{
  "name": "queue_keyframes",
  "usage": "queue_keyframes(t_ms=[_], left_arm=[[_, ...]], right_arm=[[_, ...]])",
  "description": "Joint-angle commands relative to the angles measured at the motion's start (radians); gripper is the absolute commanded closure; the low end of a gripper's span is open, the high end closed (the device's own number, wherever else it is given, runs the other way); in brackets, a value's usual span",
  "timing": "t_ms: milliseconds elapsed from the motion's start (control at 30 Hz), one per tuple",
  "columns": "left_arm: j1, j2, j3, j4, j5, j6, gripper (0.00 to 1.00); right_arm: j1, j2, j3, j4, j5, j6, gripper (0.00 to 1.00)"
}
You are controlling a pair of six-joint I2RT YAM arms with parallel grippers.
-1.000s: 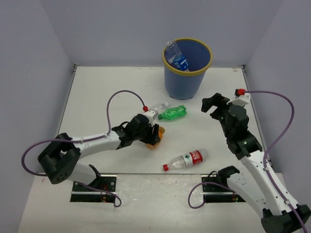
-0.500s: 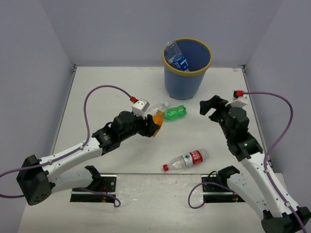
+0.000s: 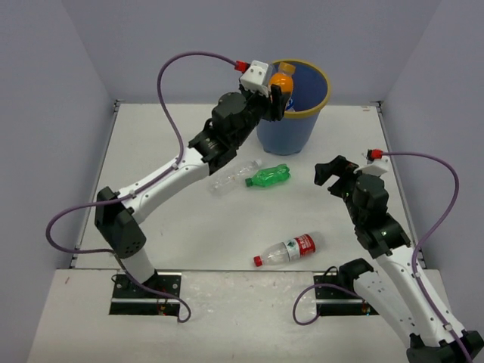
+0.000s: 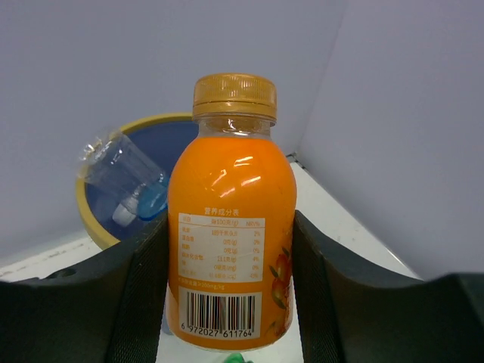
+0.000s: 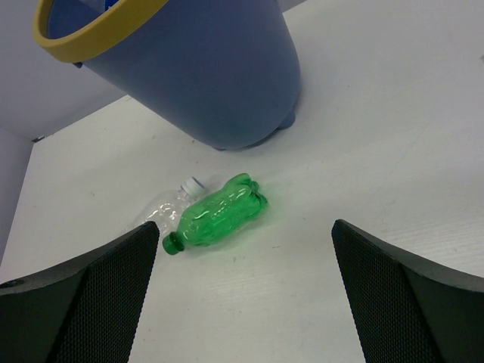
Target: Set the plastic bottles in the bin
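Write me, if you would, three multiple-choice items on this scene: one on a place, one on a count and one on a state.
1. Where is the orange bottle?
A. Lying by the right arm's base
B. Held up at the bin by the left end effector
C. Standing at the table's left edge

2. How many bottles lie on the table?
A. One
B. Three
C. Five

3. How is the right end effector?
A. Open, holding nothing
B. Shut on a bottle
C. Shut, empty

Answers:
1 B: it clamps the bottle beside the yellow rim.
2 B: the clear bottle, the green bottle and the red-labelled bottle lie there.
3 A: its jaws stand wide apart and grip nothing.
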Motion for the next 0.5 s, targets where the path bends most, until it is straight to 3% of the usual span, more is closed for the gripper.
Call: queue_keyframes(t_ms=[0, 100, 200, 300, 333, 400, 467], left_arm=[[0.041, 0.163, 0.103, 0.194, -0.071, 0.057, 0.92], [0.063, 0.303, 0.275, 0.144, -0.056, 0.028, 0.89], [0.073, 0.508, 0.590, 0.000, -0.003, 0.015, 0.83], [0.072, 0.579, 0.671, 0.006, -0.031, 0.013, 0.57], [0.074, 0.580, 0.654, 0.024, -0.032, 0.016, 0.28], [0.074, 0.553, 0.613, 0.038, -0.032, 0.016, 0.02], [0.074, 0.499, 0.557, 0.032, -0.026, 0.012, 0.00]], right_arm=[[-0.001, -0.003, -0.009, 0.003, 0.037, 0.023, 0.01], [-0.001, 0.008, -0.012, 0.003, 0.035, 0.031, 0.01], [-0.002, 0.031, -0.021, 0.013, 0.008, 0.041, 0.01], [-0.001, 0.045, -0.032, 0.013, 0.013, 0.044, 0.01], [-0.001, 0.046, -0.033, 0.008, 0.008, 0.050, 0.01], [-0.001, 0.041, -0.035, 0.002, -0.007, 0.056, 0.01], [-0.001, 0.035, -0.043, 0.006, -0.026, 0.059, 0.01]])
